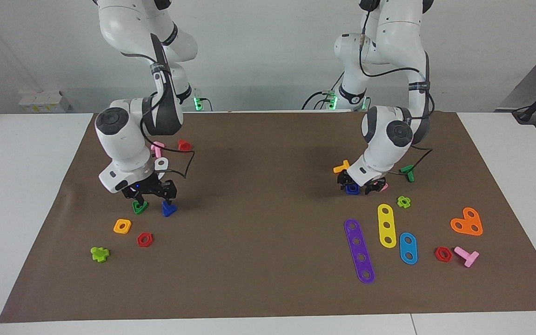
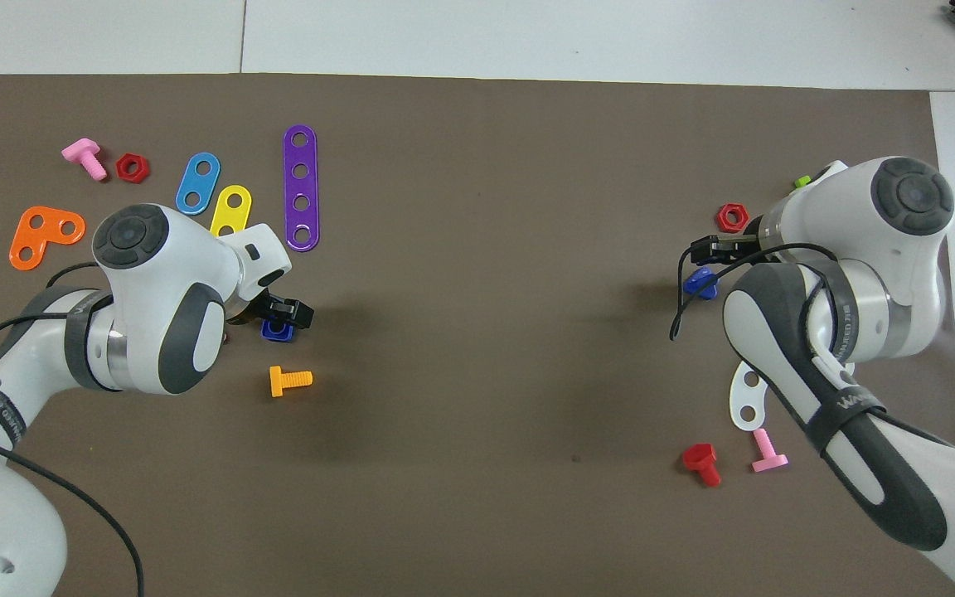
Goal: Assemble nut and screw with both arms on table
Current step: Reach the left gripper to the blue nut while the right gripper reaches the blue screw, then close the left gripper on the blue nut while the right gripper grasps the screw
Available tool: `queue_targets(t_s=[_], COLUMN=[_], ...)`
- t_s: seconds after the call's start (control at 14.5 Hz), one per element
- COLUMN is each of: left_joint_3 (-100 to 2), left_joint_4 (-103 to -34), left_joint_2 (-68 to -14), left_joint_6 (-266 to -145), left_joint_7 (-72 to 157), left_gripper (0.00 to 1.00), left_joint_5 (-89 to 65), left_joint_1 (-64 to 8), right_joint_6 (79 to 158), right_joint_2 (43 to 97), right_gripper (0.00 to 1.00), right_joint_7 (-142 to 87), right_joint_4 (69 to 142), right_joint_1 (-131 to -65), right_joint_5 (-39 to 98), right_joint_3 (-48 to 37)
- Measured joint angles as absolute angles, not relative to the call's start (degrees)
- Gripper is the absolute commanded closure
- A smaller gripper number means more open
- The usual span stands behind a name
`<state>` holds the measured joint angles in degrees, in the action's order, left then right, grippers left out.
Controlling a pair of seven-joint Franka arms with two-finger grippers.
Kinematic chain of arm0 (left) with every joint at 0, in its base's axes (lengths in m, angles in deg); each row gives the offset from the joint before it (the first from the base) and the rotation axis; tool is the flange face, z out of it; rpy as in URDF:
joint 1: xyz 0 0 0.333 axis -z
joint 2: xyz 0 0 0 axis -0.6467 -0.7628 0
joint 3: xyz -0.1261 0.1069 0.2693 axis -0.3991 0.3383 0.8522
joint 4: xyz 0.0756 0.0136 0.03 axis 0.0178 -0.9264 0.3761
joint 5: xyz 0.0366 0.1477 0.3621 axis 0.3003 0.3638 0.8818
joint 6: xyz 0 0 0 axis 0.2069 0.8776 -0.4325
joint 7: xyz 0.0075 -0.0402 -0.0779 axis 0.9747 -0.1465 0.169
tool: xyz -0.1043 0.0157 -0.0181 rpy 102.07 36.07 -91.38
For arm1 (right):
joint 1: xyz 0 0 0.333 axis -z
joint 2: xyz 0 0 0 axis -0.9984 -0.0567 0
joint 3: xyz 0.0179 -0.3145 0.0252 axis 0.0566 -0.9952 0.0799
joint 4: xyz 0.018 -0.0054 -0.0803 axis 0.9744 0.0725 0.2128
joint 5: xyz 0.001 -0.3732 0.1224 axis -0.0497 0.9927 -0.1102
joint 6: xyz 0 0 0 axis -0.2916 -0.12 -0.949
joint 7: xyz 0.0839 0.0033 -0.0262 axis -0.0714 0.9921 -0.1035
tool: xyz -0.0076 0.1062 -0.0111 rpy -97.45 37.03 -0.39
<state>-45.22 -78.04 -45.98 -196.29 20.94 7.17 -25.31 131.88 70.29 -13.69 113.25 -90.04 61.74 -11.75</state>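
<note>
Facing view: with only the left gripper low, right gripper (image 1: 154,201) fingers spread beside the screw (image 1: 169,210), left gripper (image 1: 360,186) grip on the nut (image 1: 352,188) unclear, centre each part before you lift.

Bright, even light from above in both views. Soft, blurry shadows sit on the brown mat (image 1: 258,242) right under each arm: one beside the right gripper (image 1: 152,199), one beside the left gripper (image 1: 361,185), also seen as dark smudges in the overhead view. Mild sheen on the white arm shells, no harsh glare. Green indicator lights glow at the arm bases. Focus is fair; small parts look slightly soft. Table (image 1: 16,186) edges bow a little toward the frame borders.
</note>
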Motion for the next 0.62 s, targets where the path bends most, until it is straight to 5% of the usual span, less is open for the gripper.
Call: queue_targets(t_s=[0.62], left_joint_3=[-45.2], left_joint_4=[-78.9], left_joint_2=[-46.0], left_joint_6=[-196.3], left_joint_7=[19.9], left_gripper=[0.23], left_joint_5=[7.2], left_joint_1=[-25.3], right_joint_6=[135.2], right_joint_2=[69.4], right_gripper=[0.36], right_joint_7=[-13.7], right_joint_4=[116.2], right_joint_1=[-90.2], right_joint_5=[61.7], right_joint_3=[-11.7])
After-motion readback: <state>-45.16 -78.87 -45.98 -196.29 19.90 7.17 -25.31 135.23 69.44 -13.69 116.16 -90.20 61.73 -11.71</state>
